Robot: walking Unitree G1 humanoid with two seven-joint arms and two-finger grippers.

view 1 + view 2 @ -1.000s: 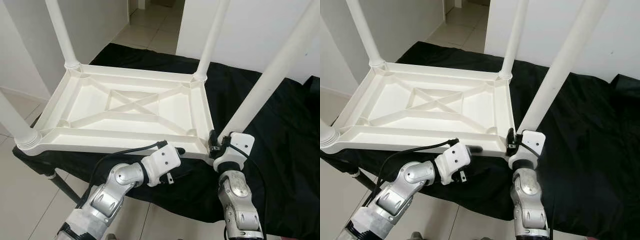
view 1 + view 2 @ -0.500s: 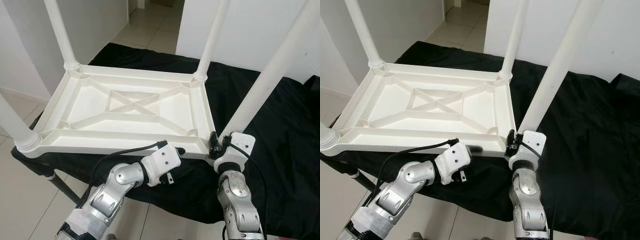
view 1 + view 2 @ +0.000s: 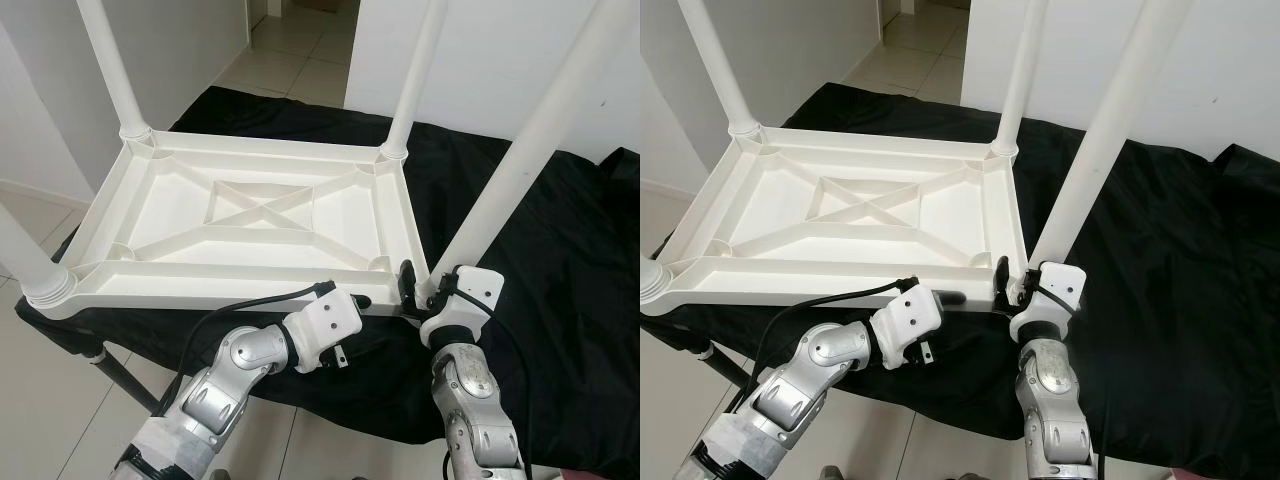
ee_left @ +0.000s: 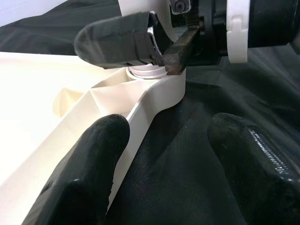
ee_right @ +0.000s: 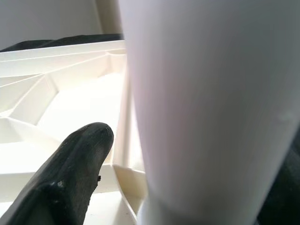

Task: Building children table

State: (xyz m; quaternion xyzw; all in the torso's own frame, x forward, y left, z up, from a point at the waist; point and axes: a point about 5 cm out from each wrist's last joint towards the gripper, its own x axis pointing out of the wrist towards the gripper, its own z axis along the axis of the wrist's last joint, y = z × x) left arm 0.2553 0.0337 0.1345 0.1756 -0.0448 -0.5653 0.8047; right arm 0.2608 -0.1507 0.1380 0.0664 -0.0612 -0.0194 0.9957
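A white plastic children's table (image 3: 200,285) lies upside down on a black cloth, its legs pointing up. The near right leg (image 3: 520,160) stands tilted in its corner socket. My right gripper (image 3: 415,290) is open around that leg just above the socket; the right wrist view has the leg (image 5: 211,108) close up beside one black finger (image 5: 70,173). Just left of that corner, my left gripper (image 3: 355,303) is open at the table's near rim. In the left wrist view its fingers (image 4: 89,173) stand wide apart, with the rim (image 4: 150,103) running between them.
The black cloth (image 3: 560,270) covers a low stand and has bare room to the right of the table. A dark metal stand leg (image 3: 120,365) shows below the cloth at near left. Tiled floor, white walls and a doorway lie behind.
The whole picture has shifted a little, so the head camera moved. My right gripper has turned slightly around the leg's base and the leg stands a bit steeper. The left arm is unchanged.
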